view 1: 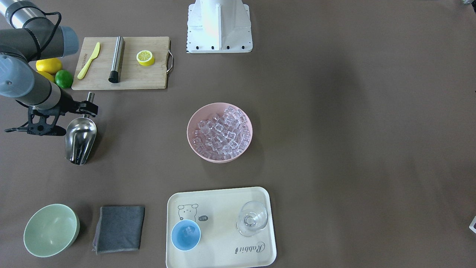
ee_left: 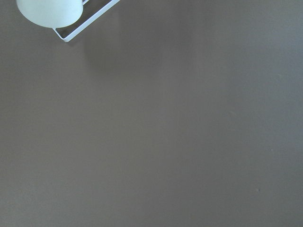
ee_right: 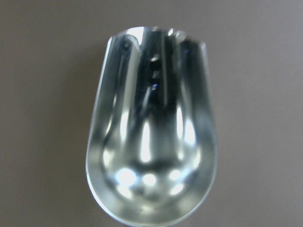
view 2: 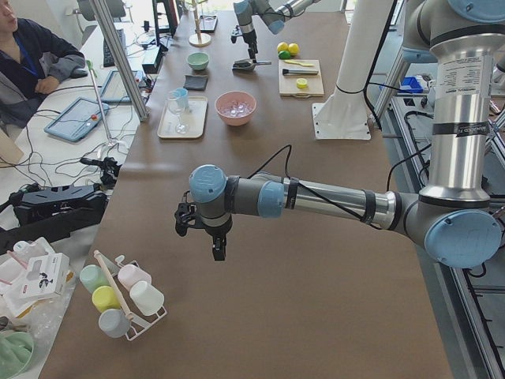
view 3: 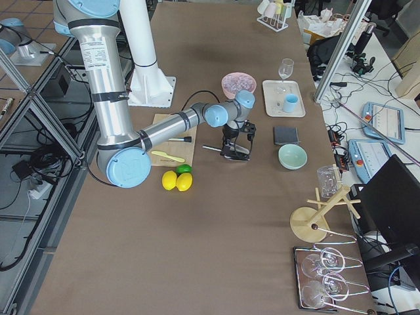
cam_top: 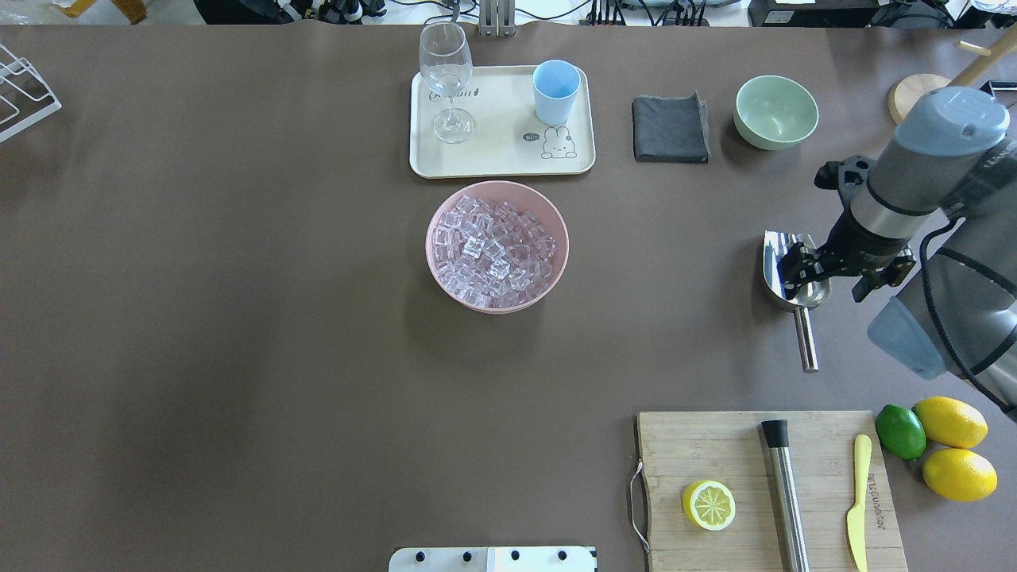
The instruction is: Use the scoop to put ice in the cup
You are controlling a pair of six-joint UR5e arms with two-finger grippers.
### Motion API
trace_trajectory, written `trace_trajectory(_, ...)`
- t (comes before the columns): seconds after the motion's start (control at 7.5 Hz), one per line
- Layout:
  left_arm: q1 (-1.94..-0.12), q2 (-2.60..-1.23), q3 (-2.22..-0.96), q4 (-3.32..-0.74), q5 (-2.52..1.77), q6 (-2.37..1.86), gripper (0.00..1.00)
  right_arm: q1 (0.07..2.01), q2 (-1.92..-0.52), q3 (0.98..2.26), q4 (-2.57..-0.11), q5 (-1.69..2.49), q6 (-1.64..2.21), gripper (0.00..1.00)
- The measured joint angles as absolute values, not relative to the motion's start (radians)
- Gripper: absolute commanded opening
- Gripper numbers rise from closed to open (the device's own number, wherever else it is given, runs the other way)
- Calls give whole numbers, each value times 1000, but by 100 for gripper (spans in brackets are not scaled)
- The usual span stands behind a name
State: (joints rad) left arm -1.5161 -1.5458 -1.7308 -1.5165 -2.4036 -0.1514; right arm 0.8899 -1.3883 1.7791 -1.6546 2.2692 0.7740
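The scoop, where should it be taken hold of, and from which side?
Grip the scoop by its thin straight handle, coming straight down from above and squeezing across it. It appears to lie flat on the table, and the rounded pan looks too wide and slick.

The near right arm (view 3: 170,123) reaches from the left of the frame across the cutting board (view 3: 185,152) to mid-frame. Its right gripper (view 3: 235,146) points down onto the scoop (view 3: 223,153), which lies on the tabletop (view 3: 216,249); the jaws are too small to judge. Higher in the frame sits the pink bowl (view 3: 226,86) of ice (view 3: 239,80), and to its right the tray (view 3: 275,108) with the cup (view 3: 291,100).
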Motion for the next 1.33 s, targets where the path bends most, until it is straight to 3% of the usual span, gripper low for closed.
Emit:
trace_trajectory(0.4,-1518,-1543,-1720,-1516,-2360,-150,98,1151,-1389,1794,-1668,2221,660,100)
trace_trajectory(0.93,-1520,-1542,-1719,-1516,-2355,-150,98,1544,-1425,1756,-1826,2264,121,100)
trace_trajectory(1.33,-1523,-1543,-1720,-1516,-2356,-151,98,1644,-1507,1658,-1780,2318,-48,100)
